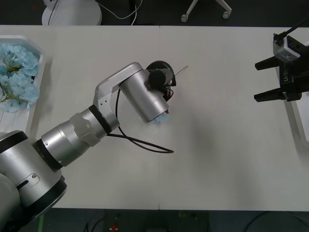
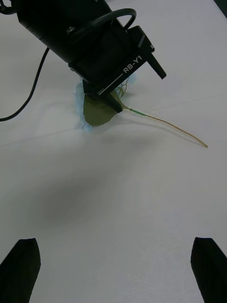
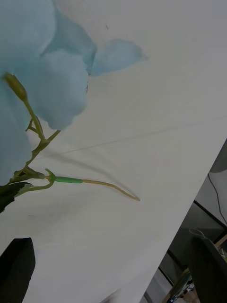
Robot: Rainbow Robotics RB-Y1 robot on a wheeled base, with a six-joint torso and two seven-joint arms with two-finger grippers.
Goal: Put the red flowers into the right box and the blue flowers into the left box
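Note:
One blue flower (image 2: 79,101) lies on the white table near its middle, its thin stem (image 2: 166,124) trailing away from the head. My left gripper (image 1: 161,84) is lowered right over it and is open, with the pale petals (image 3: 47,71) close to its black fingers (image 3: 16,270). More blue flowers (image 1: 17,72) lie in the left box (image 1: 35,96) at the table's left edge. At the right edge my right gripper (image 1: 282,79) hangs open and holds nothing, just above the right box (image 1: 297,121). The red flowers are out of view.
A black cable (image 1: 145,144) loops from my left arm onto the table. Bare white tabletop (image 1: 227,145) stretches between the two arms. Chair and stand bases (image 1: 72,12) sit on the floor beyond the far edge.

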